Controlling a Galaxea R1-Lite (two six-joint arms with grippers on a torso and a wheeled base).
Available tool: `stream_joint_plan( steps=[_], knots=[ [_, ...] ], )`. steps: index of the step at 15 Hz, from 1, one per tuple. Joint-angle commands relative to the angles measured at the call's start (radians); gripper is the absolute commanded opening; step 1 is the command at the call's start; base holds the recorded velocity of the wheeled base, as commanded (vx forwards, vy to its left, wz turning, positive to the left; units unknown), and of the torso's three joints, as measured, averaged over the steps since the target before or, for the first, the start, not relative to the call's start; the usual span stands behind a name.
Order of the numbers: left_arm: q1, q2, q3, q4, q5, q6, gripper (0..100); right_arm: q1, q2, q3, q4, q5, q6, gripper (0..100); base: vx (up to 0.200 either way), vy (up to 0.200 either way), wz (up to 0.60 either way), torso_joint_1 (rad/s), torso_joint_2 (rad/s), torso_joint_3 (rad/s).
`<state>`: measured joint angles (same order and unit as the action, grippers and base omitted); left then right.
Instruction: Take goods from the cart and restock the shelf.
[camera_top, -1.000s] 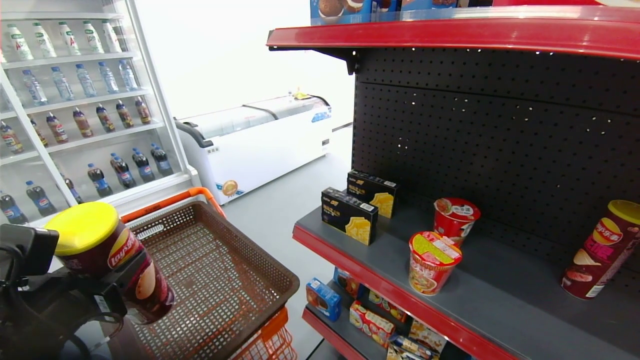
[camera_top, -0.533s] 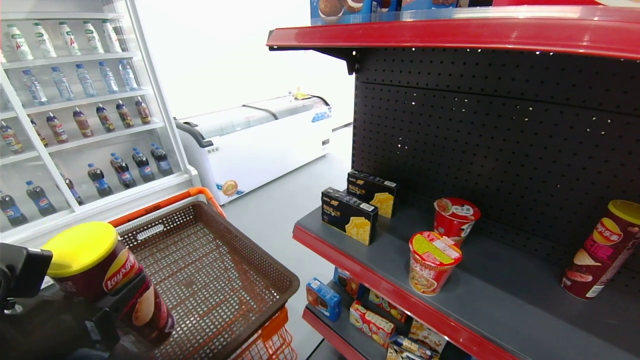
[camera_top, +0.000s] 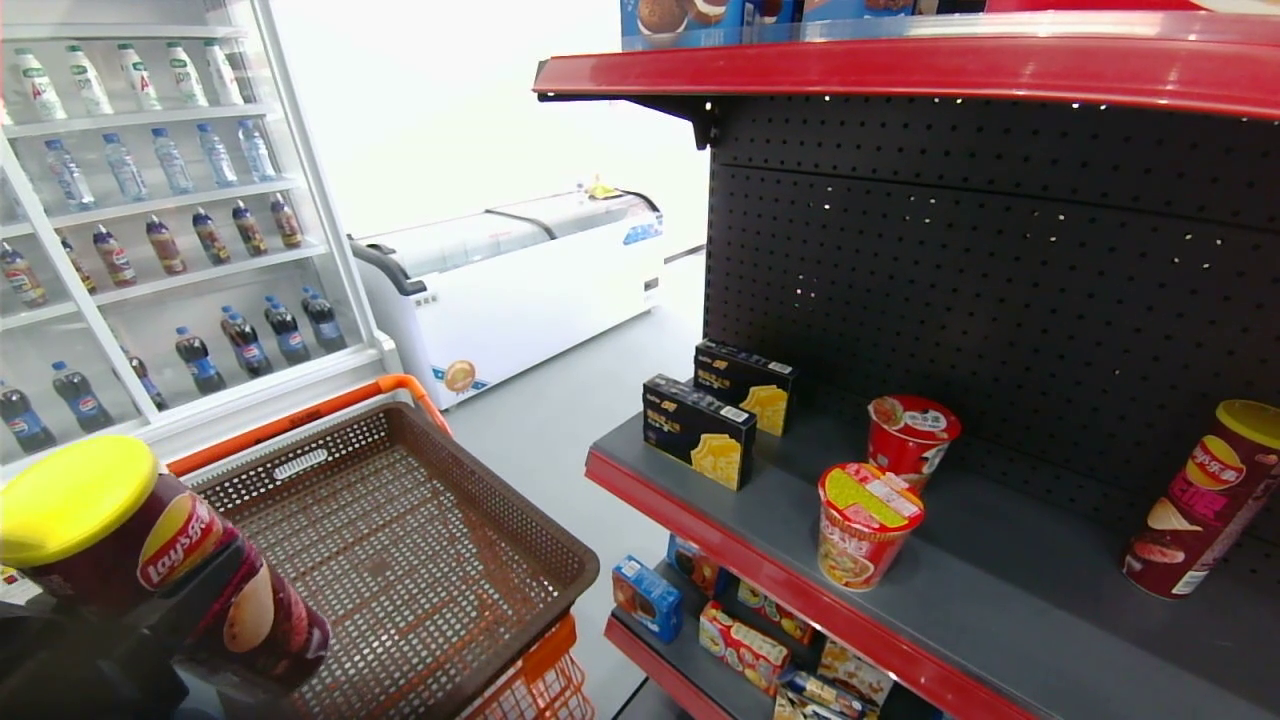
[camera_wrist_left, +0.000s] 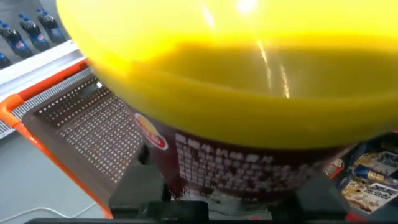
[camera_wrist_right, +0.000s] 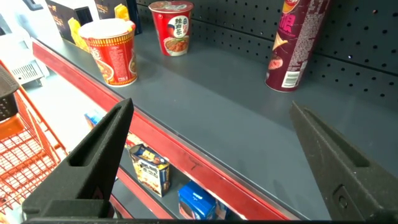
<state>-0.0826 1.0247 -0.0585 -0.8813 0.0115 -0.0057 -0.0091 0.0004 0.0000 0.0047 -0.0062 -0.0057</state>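
Note:
A maroon chips can (camera_top: 150, 560) with a yellow lid hangs at the lower left, over the near left corner of the brown cart basket (camera_top: 560, 540). My left gripper (camera_top: 190, 610) is shut on its body. In the left wrist view the can's lid (camera_wrist_left: 249, 81) looms large, with the left gripper (camera_wrist_left: 227, 193) clamped on the can below it. My right gripper (camera_wrist_right: 211, 106) is open and holds nothing, in front of the grey shelf (camera_wrist_right: 236, 118). On the shelf (camera_top: 1000, 600) stands a second chips can (camera_top: 1200, 500), also seen in the right wrist view (camera_wrist_right: 297, 43).
Two cup noodles (camera_top: 868, 523) (camera_top: 910, 438) and two black boxes (camera_top: 698, 430) stand on the shelf's left half; bare shelf lies between the cups and the standing can. A red upper shelf (camera_top: 900, 60) overhangs. Snack boxes (camera_top: 740, 640) fill the lower shelf. A drinks fridge (camera_top: 150, 250) stands behind the cart.
My left gripper has carried the chips can down and to the left in the head view. Everything on the shelf has stayed put.

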Motion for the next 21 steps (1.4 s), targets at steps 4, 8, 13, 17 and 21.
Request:
stream_joint_plan(
  steps=[4,8,13,17,21],
  knots=[
    [-0.020,-0.201,-0.037,0.277,-0.028,0.004,0,0.000,0.000,0.000,-0.002,0.003,-0.002,100,0.000,0.000,0.00,0.000,0.00,0.000],
    [-0.020,-0.311,-0.092,0.469,-0.030,0.003,0,0.000,0.000,0.000,0.000,0.003,0.000,100,0.000,0.000,-0.30,-0.002,0.00,0.002],
    [-0.020,-0.305,-0.121,0.472,-0.028,0.003,0,0.000,0.000,-0.002,0.000,0.003,0.000,100,0.000,0.000,-0.60,0.005,0.00,-0.001],
    [-0.020,-0.290,-0.124,0.470,-0.030,0.001,0,0.000,0.000,0.000,0.000,0.003,0.000,100,0.000,0.000,-0.60,0.002,0.00,0.005],
    [-0.020,-0.290,-0.127,0.472,-0.030,0.001,0,0.000,0.000,-0.002,0.000,0.003,0.000,100,0.000,0.000,-0.60,0.002,0.00,0.004]
  ],
)
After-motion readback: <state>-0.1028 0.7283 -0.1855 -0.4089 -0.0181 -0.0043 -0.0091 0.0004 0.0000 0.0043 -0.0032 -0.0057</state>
